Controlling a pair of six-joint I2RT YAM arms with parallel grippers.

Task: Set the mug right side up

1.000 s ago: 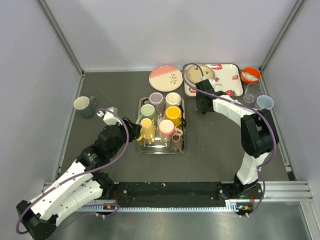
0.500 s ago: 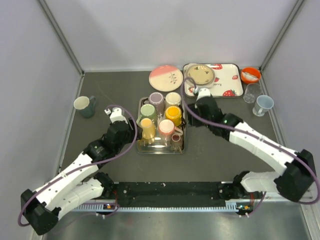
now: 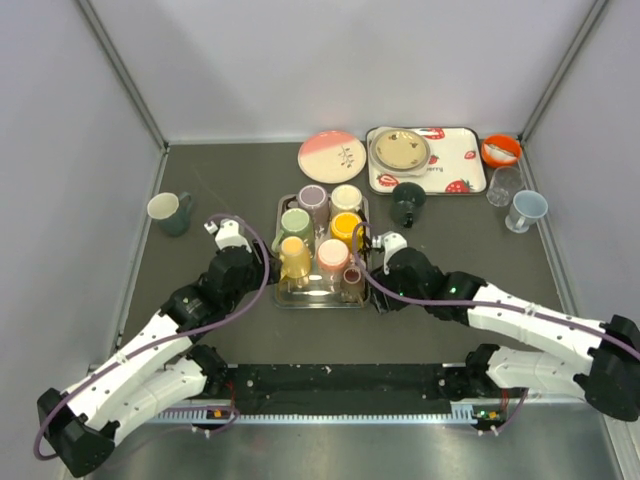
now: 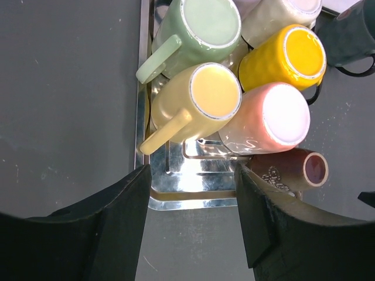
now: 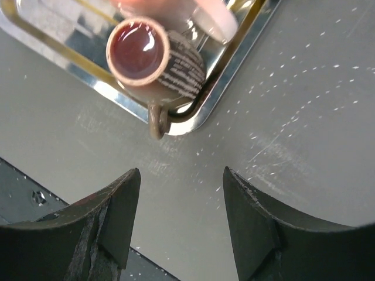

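Left arm (image 3: 150,335) and right arm (image 3: 520,320) flank the tray (image 3: 322,303) — jaws apart.

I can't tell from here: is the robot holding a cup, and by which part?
Nothing is held. The left end effector is open over the tray rim; the right end effector is open beside the brown mug, not touching it.

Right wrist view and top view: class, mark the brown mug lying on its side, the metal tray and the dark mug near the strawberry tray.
brown mug (image 5: 176,64), right wrist view, striped side wall.
metal tray (image 5: 240,58), right wrist view, raised rim.
dark mug (image 3: 407,203), top view, its upper face.
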